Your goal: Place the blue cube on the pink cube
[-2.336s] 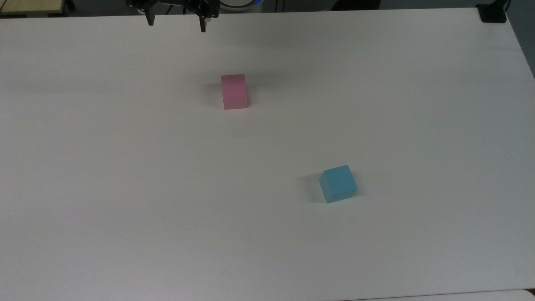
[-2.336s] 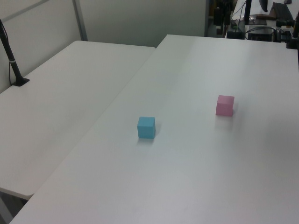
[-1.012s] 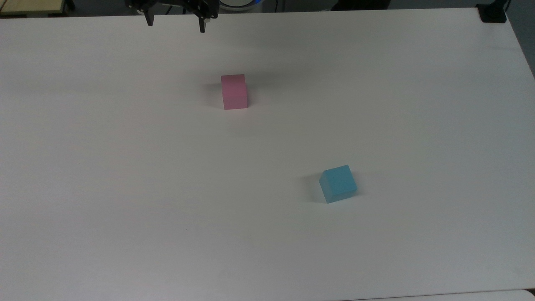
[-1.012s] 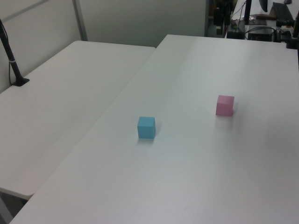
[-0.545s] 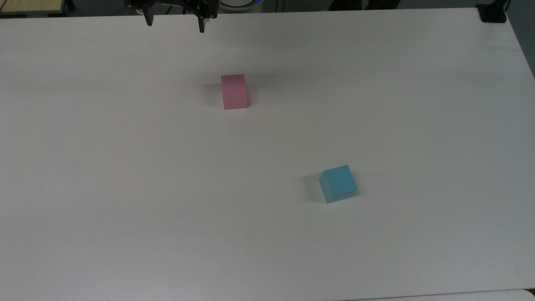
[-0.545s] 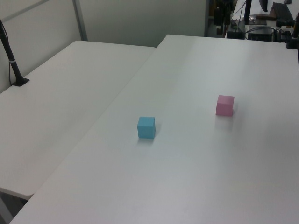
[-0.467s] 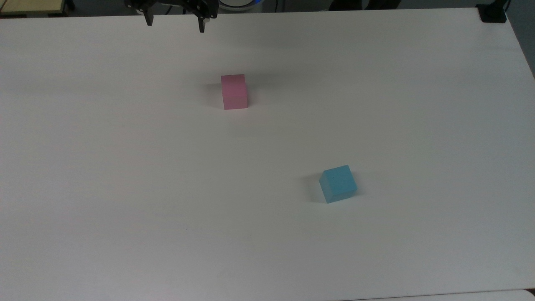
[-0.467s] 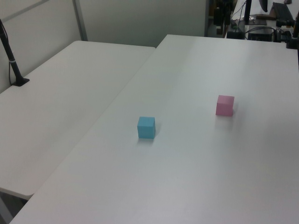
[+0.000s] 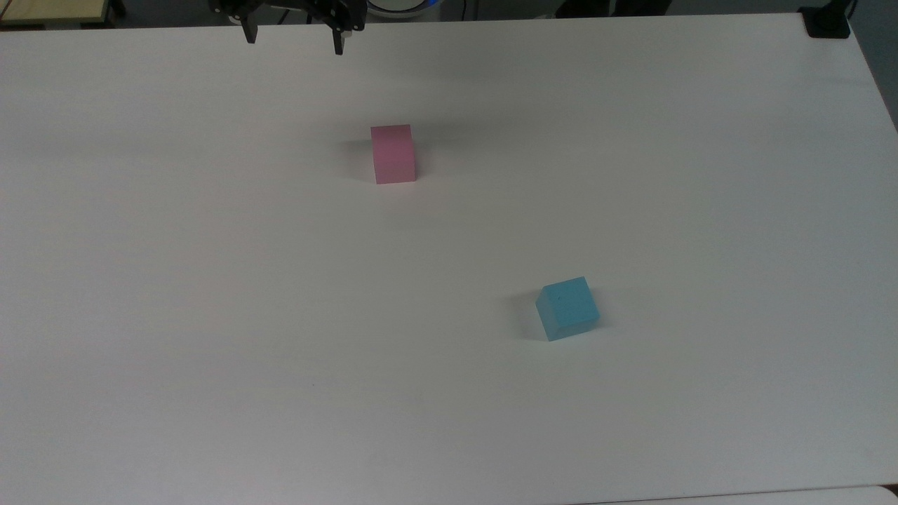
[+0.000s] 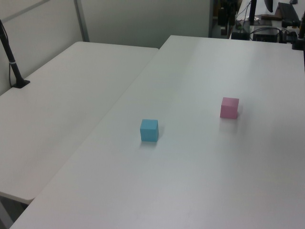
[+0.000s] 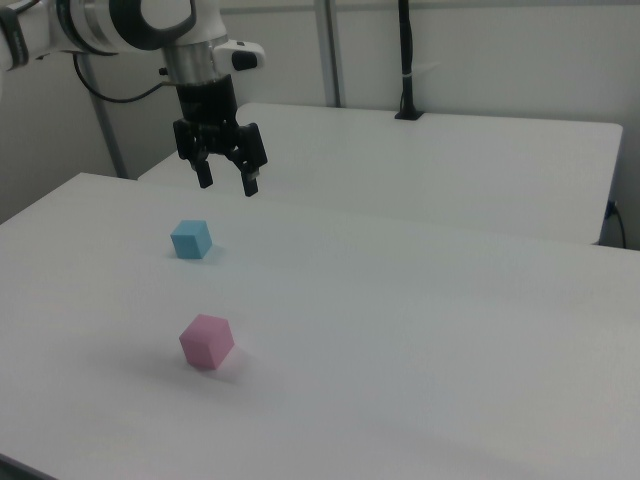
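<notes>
My gripper [image 9: 293, 38] hangs in the air above the far edge of the white table [image 9: 210, 280] in the top view, its two black fingers [image 9: 249, 33] spread wide apart with nothing between them. In the right view my gripper [image 11: 228, 183] points straight down, well above the tabletop, on the end of my white arm [image 11: 110, 25] that reaches in from the right view's left.

The blue cube [image 9: 567, 308] sits flat on the table, toward the top view's lower right. It is a plain, matte light-blue block with sharp edges, turned a little so that its sides run at a slant to the table's edges. Its top face is paler than the side face that shows. In the left view the blue cube [image 10: 149, 130] stands near the middle of the table; in the right view the blue cube [image 11: 191, 240] lies below my gripper and a little toward the right view's left.

The pink cube [image 9: 393, 153] is a plain, matte pale-pink block of about the same size, also with sharp edges, resting flat and nearly square to the table. It lies well apart from the blue one, up and to the top view's left of it. In the left view the pink cube [image 10: 229, 108] is to the left view's right of the blue one; in the right view the pink cube [image 11: 206, 341] sits nearer the camera.

A second white table [image 10: 62, 105] stands alongside, carrying a black post [image 10: 10, 59].
</notes>
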`<state>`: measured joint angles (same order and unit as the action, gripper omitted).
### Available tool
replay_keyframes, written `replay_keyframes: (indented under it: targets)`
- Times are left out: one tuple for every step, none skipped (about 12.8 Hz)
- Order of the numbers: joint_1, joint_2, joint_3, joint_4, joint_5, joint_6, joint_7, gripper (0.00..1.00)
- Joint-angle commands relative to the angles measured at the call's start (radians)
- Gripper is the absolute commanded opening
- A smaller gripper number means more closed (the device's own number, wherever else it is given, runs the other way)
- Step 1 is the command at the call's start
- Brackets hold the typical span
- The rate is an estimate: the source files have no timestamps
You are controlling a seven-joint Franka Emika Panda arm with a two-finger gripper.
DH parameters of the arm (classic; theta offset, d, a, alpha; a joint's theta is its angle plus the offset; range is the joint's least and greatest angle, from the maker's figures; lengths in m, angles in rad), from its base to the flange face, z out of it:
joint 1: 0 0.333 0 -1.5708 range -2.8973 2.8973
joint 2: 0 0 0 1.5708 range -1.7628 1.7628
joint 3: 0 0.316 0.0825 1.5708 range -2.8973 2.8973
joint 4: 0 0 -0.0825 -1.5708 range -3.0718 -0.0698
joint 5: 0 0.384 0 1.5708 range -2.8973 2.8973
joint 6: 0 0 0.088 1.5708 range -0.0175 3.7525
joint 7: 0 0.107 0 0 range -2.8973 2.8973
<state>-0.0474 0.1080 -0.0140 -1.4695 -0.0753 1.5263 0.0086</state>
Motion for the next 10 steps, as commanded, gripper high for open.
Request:
replay_keyframes:
  targets:
    - [0.012,-0.001,-0.008,-0.002,-0.018,0.025,-0.009,1.00]
    - [0.014,0.001,-0.004,-0.002,-0.018,0.025,-0.010,1.00]
    - [0.014,0.001,-0.003,-0.003,-0.017,0.026,-0.009,1.00]
    - [0.014,0.002,-0.001,-0.005,-0.015,0.037,-0.009,1.00]
    - [0.018,0.013,0.000,-0.009,-0.017,0.081,-0.006,1.00]
    - [0.035,0.050,-0.001,-0.002,-0.020,0.106,-0.001,1.00]
    - [0.055,0.070,-0.001,-0.002,-0.032,0.136,-0.001,1.00]
    - [0.082,0.084,0.000,-0.002,-0.032,0.158,-0.001,1.00]
    - [0.107,0.091,0.000,-0.002,-0.017,0.172,0.001,1.00]
    - [0.136,0.105,0.000,-0.002,-0.011,0.186,0.002,1.00]
